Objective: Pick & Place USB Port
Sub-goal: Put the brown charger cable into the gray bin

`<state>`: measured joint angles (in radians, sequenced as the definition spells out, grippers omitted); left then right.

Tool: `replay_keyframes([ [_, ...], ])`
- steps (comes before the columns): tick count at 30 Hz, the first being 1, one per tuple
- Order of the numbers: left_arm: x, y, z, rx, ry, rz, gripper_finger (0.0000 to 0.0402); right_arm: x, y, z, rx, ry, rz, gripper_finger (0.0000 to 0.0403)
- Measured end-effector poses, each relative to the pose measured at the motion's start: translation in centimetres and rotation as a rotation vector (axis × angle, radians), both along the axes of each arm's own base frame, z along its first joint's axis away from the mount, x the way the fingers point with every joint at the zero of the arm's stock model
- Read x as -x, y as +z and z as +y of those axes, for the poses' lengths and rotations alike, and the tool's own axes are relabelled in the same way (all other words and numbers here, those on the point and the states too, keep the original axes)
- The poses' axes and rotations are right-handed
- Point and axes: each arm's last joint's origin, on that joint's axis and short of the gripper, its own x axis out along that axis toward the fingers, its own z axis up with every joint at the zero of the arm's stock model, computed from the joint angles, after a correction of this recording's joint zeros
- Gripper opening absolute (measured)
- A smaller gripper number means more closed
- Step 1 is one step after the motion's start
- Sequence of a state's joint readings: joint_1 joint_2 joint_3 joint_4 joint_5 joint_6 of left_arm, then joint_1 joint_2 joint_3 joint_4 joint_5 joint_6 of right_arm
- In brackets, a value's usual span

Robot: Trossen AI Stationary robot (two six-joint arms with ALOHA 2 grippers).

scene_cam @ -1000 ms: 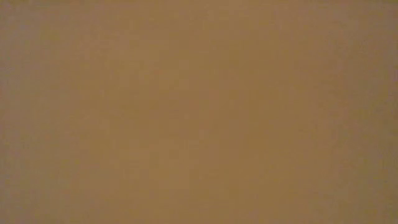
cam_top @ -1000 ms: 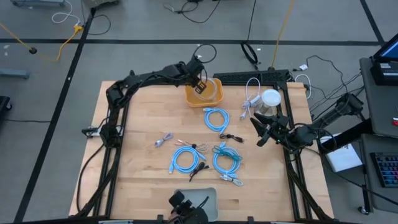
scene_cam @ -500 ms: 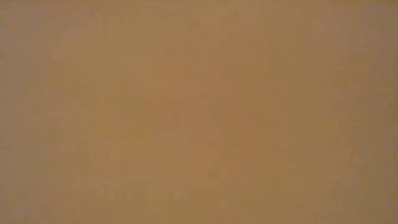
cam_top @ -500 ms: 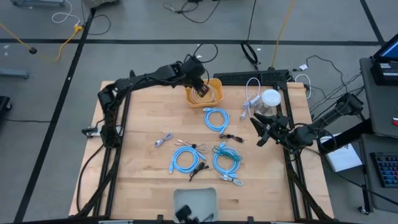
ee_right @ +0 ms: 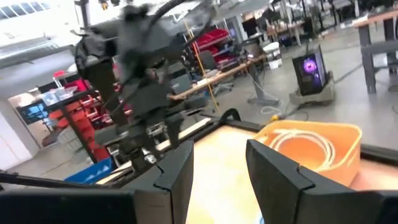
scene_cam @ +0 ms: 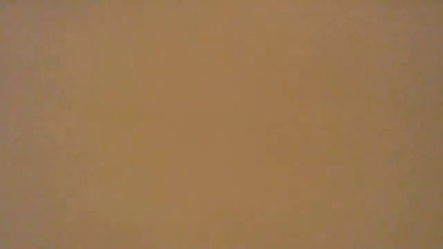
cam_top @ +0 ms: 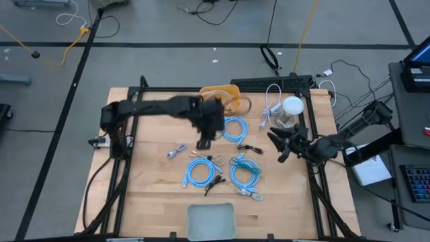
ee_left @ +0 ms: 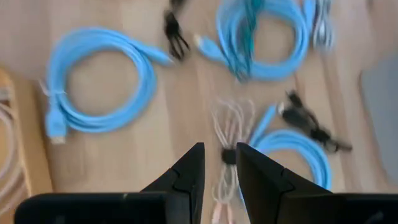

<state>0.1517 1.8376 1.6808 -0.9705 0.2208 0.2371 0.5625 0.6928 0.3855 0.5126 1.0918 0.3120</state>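
Several coiled USB cables lie flat on the wooden table: a blue coil (cam_top: 234,128) (ee_left: 99,81) near the orange bin (cam_top: 225,95), two more blue coils (cam_top: 200,171) (cam_top: 245,173), and a small pale bundle (ee_left: 227,154) with a black tie. A pale cable (ee_right: 308,143) lies inside the bin. My left gripper (cam_top: 203,142) (ee_left: 219,168) hangs over the table's middle, pointing down above the pale bundle. Its fingers stand slightly apart with nothing between them. My right gripper (cam_top: 277,146) (ee_right: 219,165) waits open at the table's right side.
A white cable (cam_top: 272,107) and a white round object (cam_top: 292,106) sit at the far right. Small black cables (cam_top: 250,148) (cam_top: 213,183) and a grey cable (cam_top: 176,151) lie among the coils. A grey pad (cam_top: 210,218) lies at the near edge. The low view shows only tan.
My left gripper has swung away from above the orange bin toward the table's near edge, turning at the wrist as it went. It now hangs over the cables in the middle. The pale cable stays in the bin.
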Motion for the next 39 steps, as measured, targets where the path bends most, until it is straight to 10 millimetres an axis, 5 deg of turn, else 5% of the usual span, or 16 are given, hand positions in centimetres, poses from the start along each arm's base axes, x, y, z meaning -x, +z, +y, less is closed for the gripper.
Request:
replay_keyframes([
  [6,0.8,-3.9,-3.7,0.029,-0.046,0.149,0.0093,-0.4,-0.8,0.4,-0.045,0.056,0.017,0.0139],
  [14,1.8,-8.0,-4.4,0.180,0.058,0.228,0.0093,-1.1,-3.7,1.1,-0.153,0.192,0.172,0.0139],
  [19,0.4,-7.7,-4.2,0.178,0.132,0.088,0.0093,-1.3,-5.0,1.5,-0.265,0.265,0.244,0.0139],
  [32,-1.9,-6.7,-5.0,0.106,0.192,-0.171,0.0098,-1.2,-4.5,1.9,-0.244,0.453,0.268,0.0139],
  [39,-1.1,-7.3,-5.1,0.022,0.243,-0.076,0.0191,-1.2,-4.3,2.0,-0.223,0.509,0.273,0.0139],
])
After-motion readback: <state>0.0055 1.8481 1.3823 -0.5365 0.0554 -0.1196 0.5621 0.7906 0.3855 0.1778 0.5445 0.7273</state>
